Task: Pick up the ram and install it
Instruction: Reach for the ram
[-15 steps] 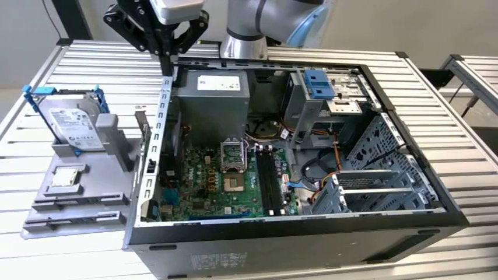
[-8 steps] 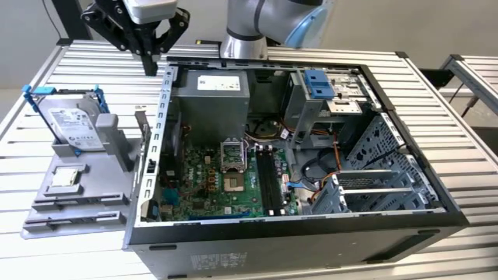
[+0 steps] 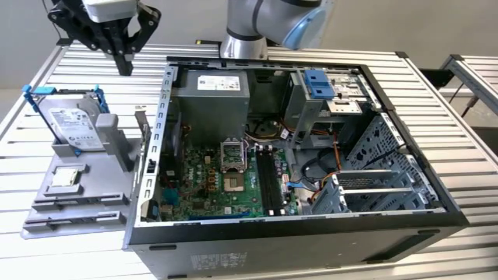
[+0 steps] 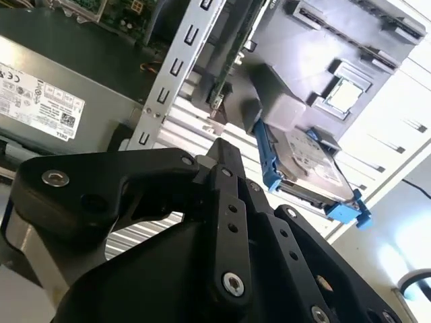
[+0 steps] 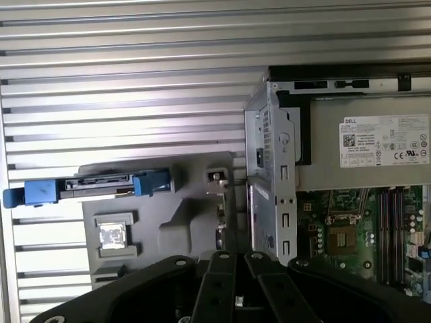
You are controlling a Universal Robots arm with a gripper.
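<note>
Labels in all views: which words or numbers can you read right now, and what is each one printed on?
White label on the power supply: "DELL"; the rest is rows of fine print and marks, too small to read with confidence.
White label on the hard drive: print too small to read.
Sticker on the computer case, on its near outer panel: too small to read.
No other print is legible.
</note>
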